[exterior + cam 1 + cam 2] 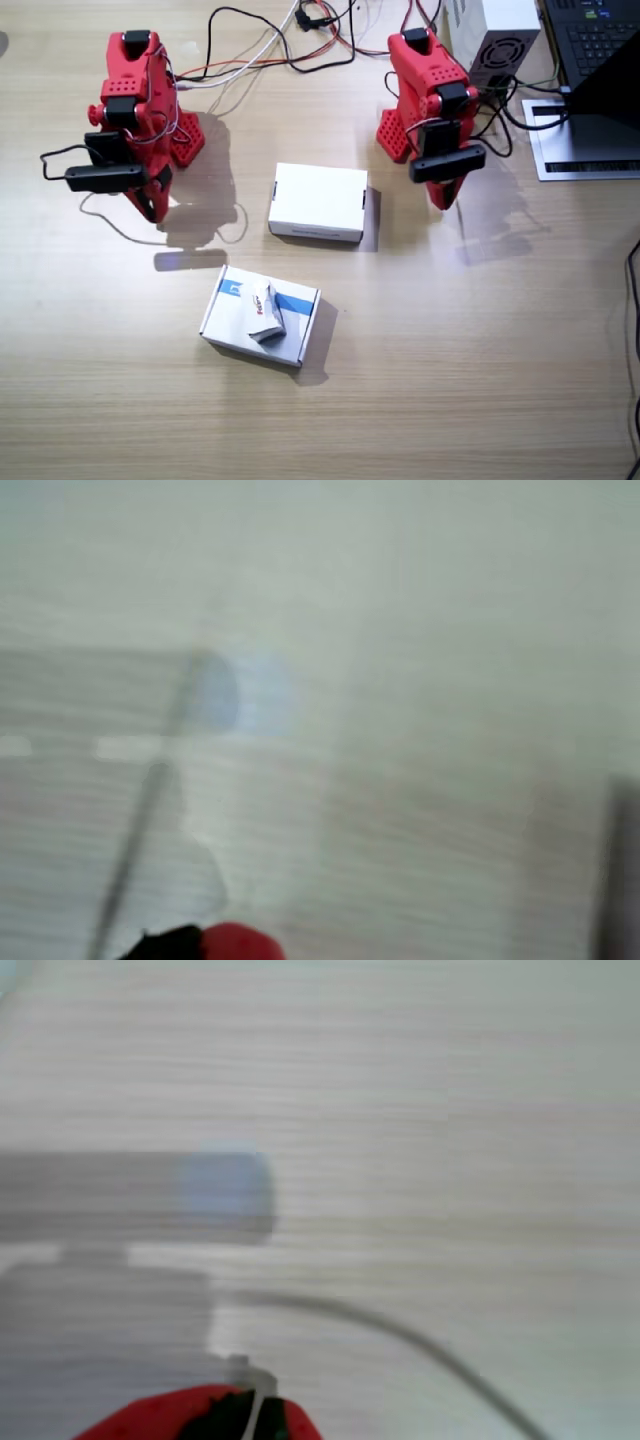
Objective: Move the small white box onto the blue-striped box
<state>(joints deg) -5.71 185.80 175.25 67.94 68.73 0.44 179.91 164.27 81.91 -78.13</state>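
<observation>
The small white box (265, 312), a tiny carton with a red mark, lies tilted on top of the blue-striped box (230, 305) at the front middle of the table. My right gripper (151, 206) hangs folded by its base, far behind and beside both boxes, shut and holding nothing. My left gripper (445, 196) is folded the same way at the back, also shut and empty. Both wrist views are blurred and show only wood grain, a bit of red gripper at the bottom edge and a thin cable.
A plain white flat box (318, 201) sits between the two arms. Cables (270, 45) run along the back edge. A grey power unit (495, 35), a laptop (600, 40) and a white sheet (580, 150) fill the back corner beside the left arm.
</observation>
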